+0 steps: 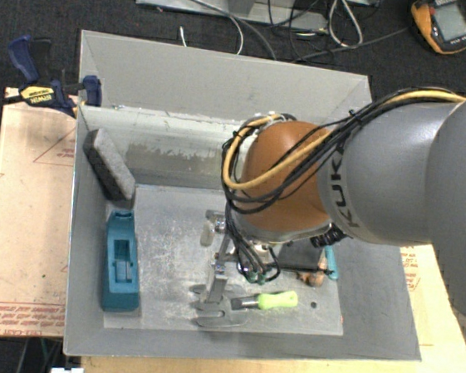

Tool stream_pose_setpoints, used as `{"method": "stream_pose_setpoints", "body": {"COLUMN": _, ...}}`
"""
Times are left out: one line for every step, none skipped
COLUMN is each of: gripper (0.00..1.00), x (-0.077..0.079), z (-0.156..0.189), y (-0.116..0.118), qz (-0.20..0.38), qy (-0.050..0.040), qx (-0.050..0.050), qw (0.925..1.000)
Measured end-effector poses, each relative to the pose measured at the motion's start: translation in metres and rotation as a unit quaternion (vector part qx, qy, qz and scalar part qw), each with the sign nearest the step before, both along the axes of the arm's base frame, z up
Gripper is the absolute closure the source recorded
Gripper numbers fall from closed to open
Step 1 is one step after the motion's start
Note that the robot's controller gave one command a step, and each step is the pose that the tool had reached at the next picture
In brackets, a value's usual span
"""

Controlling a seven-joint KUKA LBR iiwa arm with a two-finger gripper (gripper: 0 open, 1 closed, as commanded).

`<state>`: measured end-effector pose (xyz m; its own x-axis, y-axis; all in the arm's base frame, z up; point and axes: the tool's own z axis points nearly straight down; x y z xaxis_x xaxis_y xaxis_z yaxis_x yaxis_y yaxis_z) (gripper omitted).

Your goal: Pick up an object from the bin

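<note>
The grey metal bin [77,306] takes up the middle of the frame. In the upper left of its floor a dark grey block [108,168] lies aslant, with 1 end against the left wall. Below it, near the lower left corner, is a long teal plastic object [121,262], lengthwise along that wall, its top end nearly touching the block. At lower centre the gripper [214,301] is down close to the scuffed bare floor, pointing toward the bottom of the frame; I cannot tell whether it is spread or pressed together, and nothing can be seen pinched in it. Just to its right lies a small green-handled tool [275,300], its metal shaft pointing left toward the gripper's tip, the nearest loose thing to it. Right of centre, partly hidden under the wrist, 2 small pieces, 1 blue [330,263] and 1 brown [316,276], peep out. Above them sit the orange cover [280,174], looped with black and yellow cables [238,153], and the thick grey arm [419,169] entering from the upper right.
</note>
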<state>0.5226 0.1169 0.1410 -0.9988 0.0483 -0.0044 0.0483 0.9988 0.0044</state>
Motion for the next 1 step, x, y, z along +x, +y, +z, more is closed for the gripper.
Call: {"method": "stream_pose_setpoints", "body": {"gripper": 0.0, "x": -0.0191, "z": 0.0304, "y": -0.0256, "qz": -0.007, "qy": 0.0047, "qx": -0.001, "qw": 1.0}}
